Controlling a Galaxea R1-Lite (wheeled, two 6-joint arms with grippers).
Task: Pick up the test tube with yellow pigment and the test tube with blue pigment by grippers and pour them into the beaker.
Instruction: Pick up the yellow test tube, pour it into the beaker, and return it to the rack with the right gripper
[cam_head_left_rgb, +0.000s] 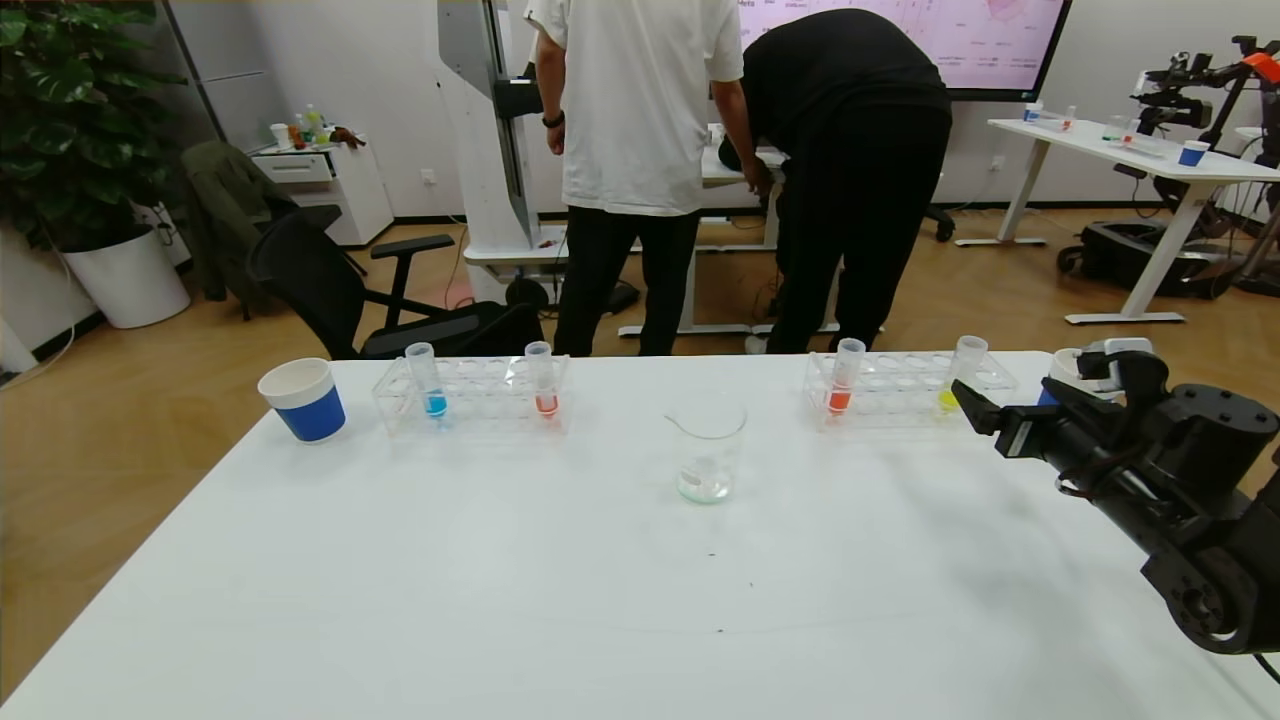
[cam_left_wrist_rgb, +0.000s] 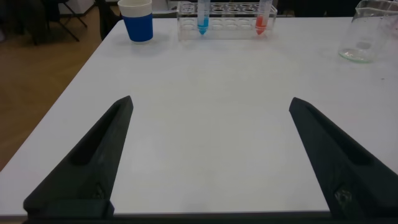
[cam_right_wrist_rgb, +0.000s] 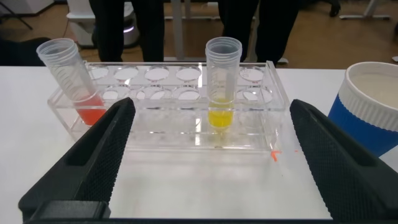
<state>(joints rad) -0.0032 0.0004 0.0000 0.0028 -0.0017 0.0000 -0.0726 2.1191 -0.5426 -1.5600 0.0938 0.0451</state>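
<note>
The test tube with yellow pigment (cam_head_left_rgb: 961, 372) (cam_right_wrist_rgb: 222, 68) stands upright in the right-hand clear rack (cam_head_left_rgb: 895, 390). My right gripper (cam_head_left_rgb: 975, 405) (cam_right_wrist_rgb: 211, 104) is open just in front of it, its jaws wide apart with nothing between them. The test tube with blue pigment (cam_head_left_rgb: 430, 380) (cam_left_wrist_rgb: 203, 15) stands in the left rack (cam_head_left_rgb: 485, 395). Between the racks stands the beaker (cam_head_left_rgb: 710, 445) (cam_left_wrist_rgb: 367, 34), empty. My left gripper (cam_left_wrist_rgb: 211, 102) hangs open over bare table near the front edge, far from the blue tube.
Each rack also holds an orange-red tube (cam_head_left_rgb: 543, 380) (cam_head_left_rgb: 843, 378) (cam_right_wrist_rgb: 71, 74). A blue-and-white paper cup (cam_head_left_rgb: 303, 398) stands left of the left rack; another cup (cam_right_wrist_rgb: 373, 106) stands right of the right rack. Two people stand beyond the table's far edge.
</note>
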